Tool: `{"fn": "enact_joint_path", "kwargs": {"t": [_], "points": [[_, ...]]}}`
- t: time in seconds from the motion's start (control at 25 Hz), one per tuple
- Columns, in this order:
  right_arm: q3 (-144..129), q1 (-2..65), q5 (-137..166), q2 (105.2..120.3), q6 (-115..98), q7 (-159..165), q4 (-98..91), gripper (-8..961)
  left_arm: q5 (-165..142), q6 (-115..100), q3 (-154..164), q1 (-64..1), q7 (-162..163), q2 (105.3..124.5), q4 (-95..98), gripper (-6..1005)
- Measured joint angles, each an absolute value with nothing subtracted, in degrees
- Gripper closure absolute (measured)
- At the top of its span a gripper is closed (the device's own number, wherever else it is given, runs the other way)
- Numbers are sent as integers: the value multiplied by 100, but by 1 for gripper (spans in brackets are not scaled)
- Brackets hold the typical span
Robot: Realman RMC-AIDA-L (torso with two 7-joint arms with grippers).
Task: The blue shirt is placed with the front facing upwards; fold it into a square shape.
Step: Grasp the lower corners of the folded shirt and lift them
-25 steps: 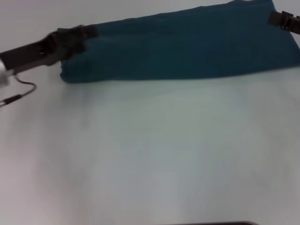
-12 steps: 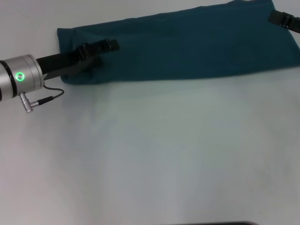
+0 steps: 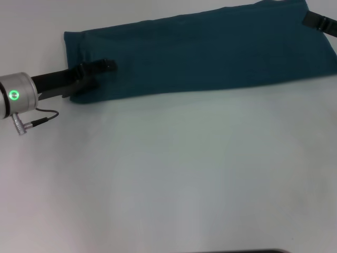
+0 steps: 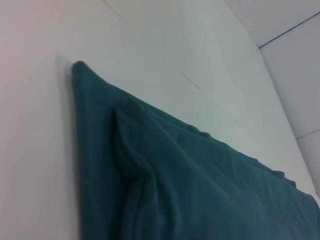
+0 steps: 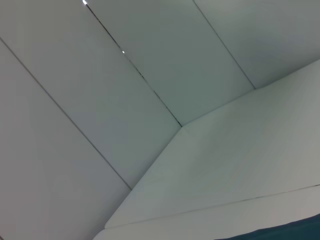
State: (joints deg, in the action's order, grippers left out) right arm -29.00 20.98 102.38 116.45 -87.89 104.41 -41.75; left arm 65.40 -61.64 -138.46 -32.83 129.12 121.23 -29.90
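Note:
The blue shirt [image 3: 210,52] lies folded into a long strip across the far side of the white table [image 3: 168,174], running from left to right. No letters or neck tag show. My left gripper [image 3: 102,74] is open and empty, low over the strip's left end. The left wrist view shows that end of the shirt [image 4: 190,185] with its corner flat and a raised crease. My right gripper [image 3: 318,21] is at the strip's far right end, mostly cut off by the picture's edge. The right wrist view shows only a sliver of the shirt [image 5: 300,231].
The left arm's silver wrist with a green light [image 3: 16,97] and its cable [image 3: 37,121] hang over the table's left side. Wall panels [image 5: 125,75] stand behind the table. A dark edge [image 3: 242,251] shows at the very front.
The shirt's left end has been laid flat, so its corner now lies farther out. My left gripper stayed open and came down low over the strip's left end. The right gripper has not moved.

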Motion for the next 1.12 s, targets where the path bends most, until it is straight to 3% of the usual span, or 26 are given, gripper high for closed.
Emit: {"fn": "enact_joint_path", "kwargs": {"t": [0.4,0.6,0.76,0.88,1.12], "points": [[-2900,2100,10222,11623,-8822,10488,-4175,56,6621,-6706,-13913,-2792,12945,11895,-3353,100],[-2911,2152,10240,11592,-8832,10505,-4175,59,6829,-7846,-14107,-2456,12787,11891,-4143,107],[-2975,2205,10538,11492,-8793,10652,-4226,61,6783,-8666,-14178,-2478,12909,11724,-4391,113],[-2961,2259,10946,11331,-8752,10760,-4246,63,6276,-8400,-14060,-2641,13120,11625,-4332,117],[-2902,2298,11276,11186,-8737,10900,-4246,67,5669,-7493,-14055,-2926,13219,11670,-4022,125]]}}
